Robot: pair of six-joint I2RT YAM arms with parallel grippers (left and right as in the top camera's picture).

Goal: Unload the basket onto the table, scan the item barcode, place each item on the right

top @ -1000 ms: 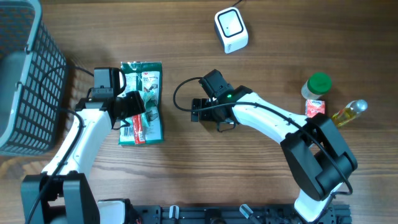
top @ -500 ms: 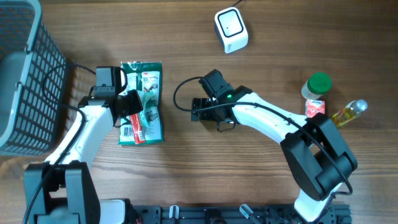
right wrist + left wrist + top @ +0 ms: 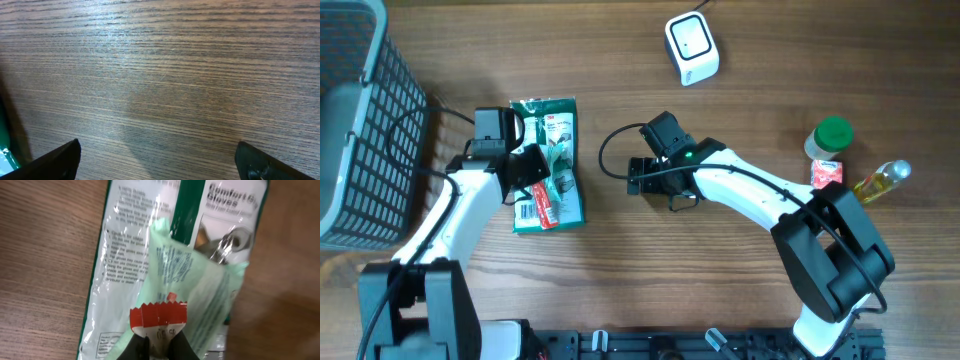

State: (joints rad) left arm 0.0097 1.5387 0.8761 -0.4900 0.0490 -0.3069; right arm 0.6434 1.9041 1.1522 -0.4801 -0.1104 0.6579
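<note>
The item is a green and white glove packet [image 3: 549,165] lying flat on the wooden table, left of centre. In the left wrist view its printed film [image 3: 150,245] fills the middle of the frame. My left gripper [image 3: 540,182] [image 3: 159,349] is shut on a separate red and white sachet on the packet, pinching it between the black fingers. No barcode is clearly readable in any view. The white scanner [image 3: 691,47] stands at the far edge, well away from the packet. My right gripper [image 3: 634,178] [image 3: 157,150] stands open over bare wood right of the packet, holding nothing.
A dark wire basket [image 3: 360,130] fills the left edge. At the right stand a green-capped jar [image 3: 831,138], a small red box [image 3: 826,173] and an oil bottle [image 3: 882,181]. A black cable [image 3: 610,150] loops by the right wrist.
My left gripper has closed on a separate red and white sachet, and the packet has turned slightly. The right arm has not moved.
</note>
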